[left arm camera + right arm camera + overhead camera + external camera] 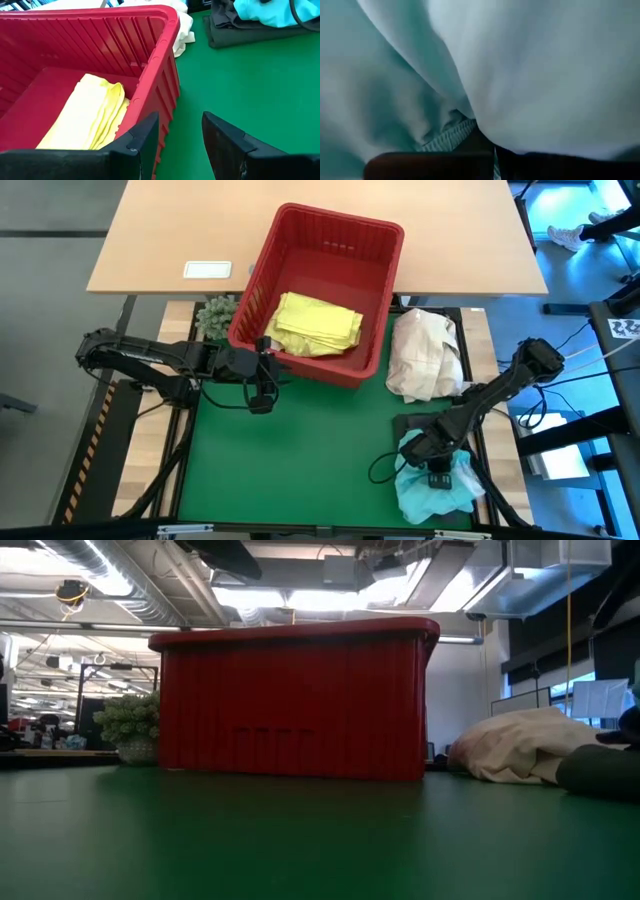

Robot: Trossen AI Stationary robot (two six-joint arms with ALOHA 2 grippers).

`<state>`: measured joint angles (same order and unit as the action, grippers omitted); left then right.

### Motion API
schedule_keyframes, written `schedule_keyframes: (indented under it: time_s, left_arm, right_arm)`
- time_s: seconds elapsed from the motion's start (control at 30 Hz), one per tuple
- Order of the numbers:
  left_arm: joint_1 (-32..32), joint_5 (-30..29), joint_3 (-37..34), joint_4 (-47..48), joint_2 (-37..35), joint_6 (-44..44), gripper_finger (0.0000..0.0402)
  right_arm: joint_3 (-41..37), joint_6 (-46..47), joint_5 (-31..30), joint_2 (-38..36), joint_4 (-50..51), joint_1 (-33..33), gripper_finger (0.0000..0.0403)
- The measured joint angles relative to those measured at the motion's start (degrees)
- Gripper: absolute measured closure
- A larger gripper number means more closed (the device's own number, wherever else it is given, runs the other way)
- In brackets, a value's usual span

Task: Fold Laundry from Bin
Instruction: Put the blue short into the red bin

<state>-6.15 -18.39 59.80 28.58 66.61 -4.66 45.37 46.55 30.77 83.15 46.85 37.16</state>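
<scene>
Turquoise garment (530, 75) is filling the right wrist view, the right gripper (438, 477) clenching it, well clear of the red bin (318, 290). Left gripper (180, 135) is hovering released beside the bin's rim; yellow garment (315, 323) inside. Green desk (300, 450) lying open between.

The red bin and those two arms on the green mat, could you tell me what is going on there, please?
The robot is folding laundry from the red bin. The right tool is down on the turquoise garment at the mat's near right corner, shut on its cloth, beside a dark garment. The left tool hangs open at the bin's near rim. A yellow garment lies in the bin. A cream bundle sits right of the bin.
</scene>
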Motion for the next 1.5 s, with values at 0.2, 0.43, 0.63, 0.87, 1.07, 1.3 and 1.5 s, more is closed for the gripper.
schedule_keyframes:
  time_s: [0.2,0.43,0.63,0.87,1.07,1.3,1.5]
  left_arm:
    - [0.0,-0.11,0.01,0.0,0.0,0.01,0.0257]
    - [0.0,-0.13,0.01,0.0,0.0,-0.01,0.0257]
    - [0.0,-0.15,0.01,0.0,0.0,-0.01,0.0257]
    - [0.0,-0.15,0.01,0.02,0.0,-0.01,0.0257]
    - [0.02,-0.08,0.03,0.04,0.0,-0.01,0.0257]
    - [-0.02,6.01,0.03,-1.77,0.21,0.76,0.0257]
    - [-2.42,10.45,0.12,-5.05,3.58,0.05,0.0257]
  right_arm:
    - [-0.59,-3.82,0.73,1.62,-4.46,-3.51,0.0402]
    - [1.64,-11.44,-5.94,1.97,-14.47,-9.52,0.0403]
    - [3.66,-17.95,-8.47,2.21,-26.43,-14.74,0.0403]
    - [3.68,-18.64,-7.26,3.52,-36.84,-20.49,0.0403]
    - [3.81,-20.14,-2.35,4.92,-35.22,-21.98,0.0403]
    - [6.66,-22.43,-0.22,0.9,-20.62,-21.84,0.0403]
    - [12.7,-26.42,-6.77,-4.01,-10.76,-21.83,0.0402]
